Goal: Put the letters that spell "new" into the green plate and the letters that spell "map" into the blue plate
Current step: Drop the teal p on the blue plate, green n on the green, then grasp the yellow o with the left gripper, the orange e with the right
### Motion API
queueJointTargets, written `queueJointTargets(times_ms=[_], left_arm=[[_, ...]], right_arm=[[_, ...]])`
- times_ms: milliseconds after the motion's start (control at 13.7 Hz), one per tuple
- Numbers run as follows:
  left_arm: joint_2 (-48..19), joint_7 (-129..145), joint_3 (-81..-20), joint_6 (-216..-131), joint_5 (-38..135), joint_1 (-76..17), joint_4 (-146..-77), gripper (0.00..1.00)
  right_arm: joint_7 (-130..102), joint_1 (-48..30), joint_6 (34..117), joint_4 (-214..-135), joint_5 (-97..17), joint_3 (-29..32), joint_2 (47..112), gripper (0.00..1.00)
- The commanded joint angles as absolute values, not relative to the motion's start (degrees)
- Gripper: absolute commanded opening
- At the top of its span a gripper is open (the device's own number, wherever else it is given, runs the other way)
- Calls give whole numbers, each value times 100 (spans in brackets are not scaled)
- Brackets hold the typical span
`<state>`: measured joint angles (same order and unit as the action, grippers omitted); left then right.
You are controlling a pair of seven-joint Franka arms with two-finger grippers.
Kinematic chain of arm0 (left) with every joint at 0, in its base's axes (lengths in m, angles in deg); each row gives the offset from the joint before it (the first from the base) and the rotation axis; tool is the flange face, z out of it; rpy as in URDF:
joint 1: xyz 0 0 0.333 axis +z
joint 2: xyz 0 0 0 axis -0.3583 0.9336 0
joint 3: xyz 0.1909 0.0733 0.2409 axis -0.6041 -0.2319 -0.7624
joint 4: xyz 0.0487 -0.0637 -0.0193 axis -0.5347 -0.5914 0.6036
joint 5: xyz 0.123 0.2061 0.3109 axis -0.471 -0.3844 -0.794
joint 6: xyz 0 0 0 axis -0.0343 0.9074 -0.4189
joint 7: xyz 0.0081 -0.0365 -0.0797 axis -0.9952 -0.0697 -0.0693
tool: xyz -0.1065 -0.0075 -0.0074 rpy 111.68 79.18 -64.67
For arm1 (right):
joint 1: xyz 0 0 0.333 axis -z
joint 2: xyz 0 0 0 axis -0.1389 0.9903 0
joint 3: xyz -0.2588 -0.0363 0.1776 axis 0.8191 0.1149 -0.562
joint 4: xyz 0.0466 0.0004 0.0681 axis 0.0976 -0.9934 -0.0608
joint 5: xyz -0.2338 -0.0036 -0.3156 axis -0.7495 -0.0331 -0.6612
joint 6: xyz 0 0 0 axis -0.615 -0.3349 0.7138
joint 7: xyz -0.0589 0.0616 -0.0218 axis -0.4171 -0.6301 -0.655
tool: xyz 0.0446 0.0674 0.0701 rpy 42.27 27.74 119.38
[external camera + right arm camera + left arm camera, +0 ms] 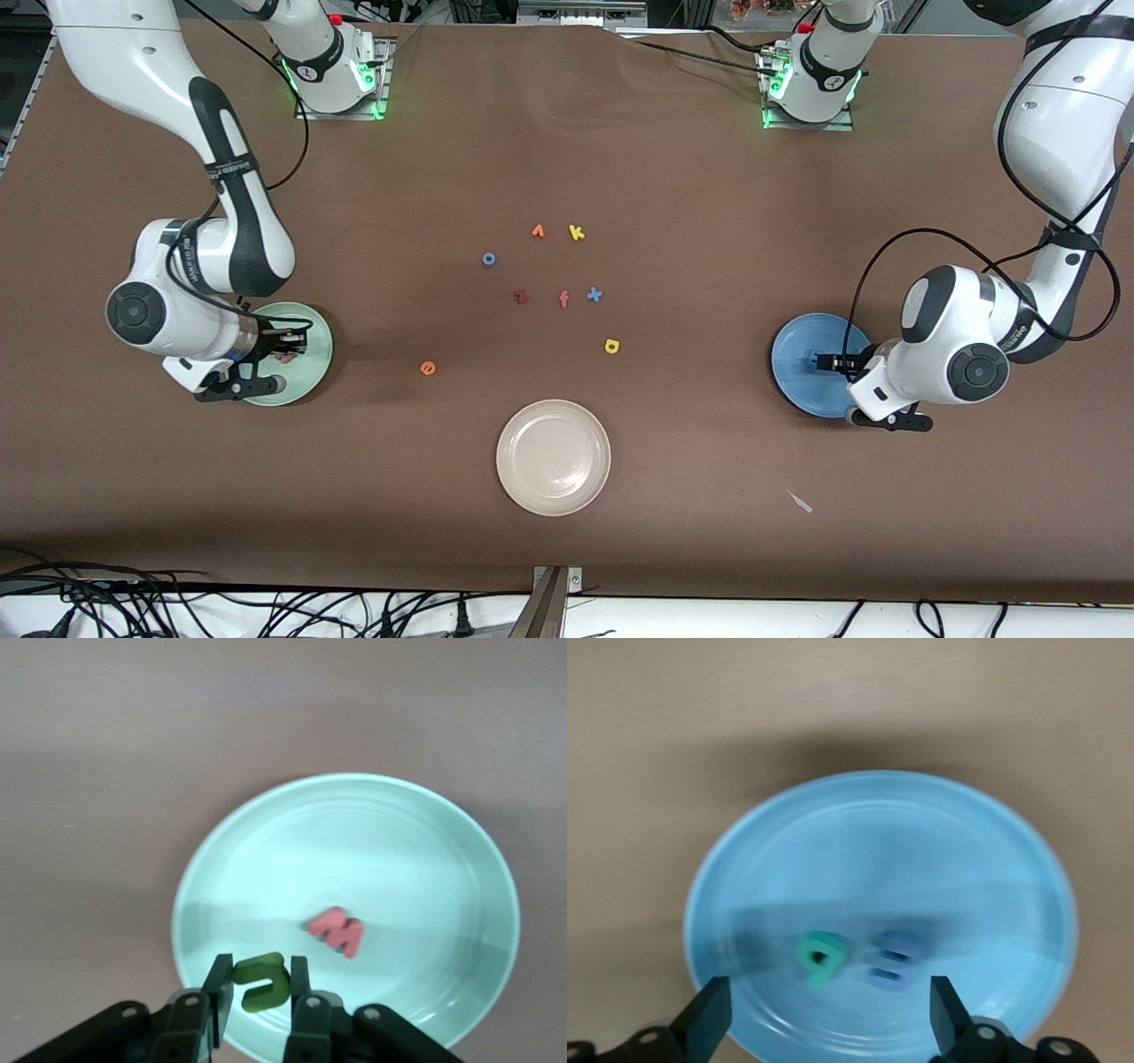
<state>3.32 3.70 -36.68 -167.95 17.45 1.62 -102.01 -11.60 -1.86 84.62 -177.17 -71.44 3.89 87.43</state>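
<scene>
My left gripper [828, 1014] hangs open over the blue plate [877, 842], where the teal p [819, 957] and the blue m [895, 961] lie side by side. Over the green plate [372, 850], my right gripper [260, 988] is shut on the olive-green n [263, 981], just above the plate's rim. The pinkish-red w [337, 930] lies flat in that plate. On the bare table the orange e [428, 368] and the yellow a [611, 346] lie between the green plate [310, 381] and the blue plate [797, 346].
A beige-white plate [554, 456] sits near the front camera at mid-table. Loose letters lie in the middle: blue o [488, 259], an orange one [538, 231], yellow k [577, 232], dark red z [521, 297], pink f [564, 299], blue x [594, 294].
</scene>
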Motion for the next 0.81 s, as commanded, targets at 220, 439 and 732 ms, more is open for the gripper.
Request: queueJointTargets(times_ms=[220, 439, 732], left_arm=[[169, -1833, -2931, -16584, 1977, -339, -10229, 100], [274, -3212, -2940, -16934, 1968, -964, -10202, 100], [476, -4401, -3106, -17875, 1915, -1956, -10202, 100]], right_arm=[[-1622, -282, 8362, -17490, -7139, 247, 8806, 100], [-2140, -501, 8432, -17384, -7112, 141, 8841, 100], [-3002, -905, 8450, -16972, -7112, 18, 9130, 100]])
